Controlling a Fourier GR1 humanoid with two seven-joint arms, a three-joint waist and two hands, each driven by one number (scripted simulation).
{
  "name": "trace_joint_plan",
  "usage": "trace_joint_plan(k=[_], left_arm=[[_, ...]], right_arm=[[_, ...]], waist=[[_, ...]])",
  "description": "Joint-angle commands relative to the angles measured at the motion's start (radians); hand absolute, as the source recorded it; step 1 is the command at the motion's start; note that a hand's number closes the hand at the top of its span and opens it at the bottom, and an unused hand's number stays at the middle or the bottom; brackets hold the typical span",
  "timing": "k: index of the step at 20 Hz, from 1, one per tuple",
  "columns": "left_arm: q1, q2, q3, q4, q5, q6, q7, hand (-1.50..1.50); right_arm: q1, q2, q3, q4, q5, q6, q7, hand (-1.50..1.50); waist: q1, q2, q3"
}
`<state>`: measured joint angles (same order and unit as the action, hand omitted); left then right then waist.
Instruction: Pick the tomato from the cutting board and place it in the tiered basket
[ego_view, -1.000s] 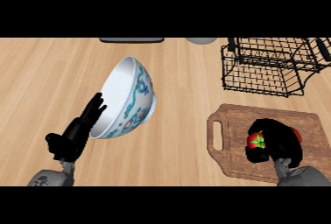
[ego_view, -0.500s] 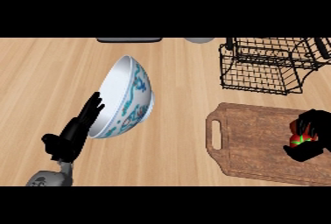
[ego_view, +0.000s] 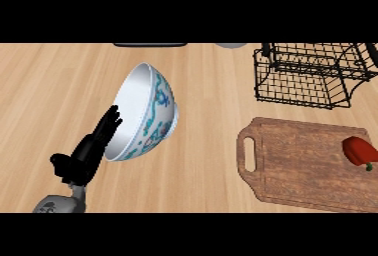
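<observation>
The left hand is held open, fingers straight, well left of the cutting board, beside a tilted bowl. A red pepper is seen at the board's right edge. The tiered basket is set just beyond the board.

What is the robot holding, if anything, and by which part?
Nothing. The left hand rests open beside the bowl; a red pepper lies unheld on the cutting board; the right hand is out of view.

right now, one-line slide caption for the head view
Red pepper lies on the cutting board near the tiered basket; left robot hand rests open by a tilted bowl.
</observation>
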<state>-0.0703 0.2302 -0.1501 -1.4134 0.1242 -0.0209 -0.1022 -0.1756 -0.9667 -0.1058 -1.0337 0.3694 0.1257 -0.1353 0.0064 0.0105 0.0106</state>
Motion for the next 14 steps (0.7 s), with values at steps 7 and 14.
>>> trace_joint_plan(k=[7,14], left_arm=[[-0.006,-0.023,-0.025,0.008,-0.011,-0.025,-0.005,0.0],[-0.084,-0.03,0.026,0.086,0.008,-0.052,-0.002,0.0]], right_arm=[[-0.25,-0.106,-0.213,0.319,-0.203,0.181,-0.382,1.5],[-0.582,-0.108,-0.139,0.368,-0.167,0.304,-0.162,1.5]], waist=[[0.026,-0.002,-0.008],[0.026,-0.003,-0.011]])
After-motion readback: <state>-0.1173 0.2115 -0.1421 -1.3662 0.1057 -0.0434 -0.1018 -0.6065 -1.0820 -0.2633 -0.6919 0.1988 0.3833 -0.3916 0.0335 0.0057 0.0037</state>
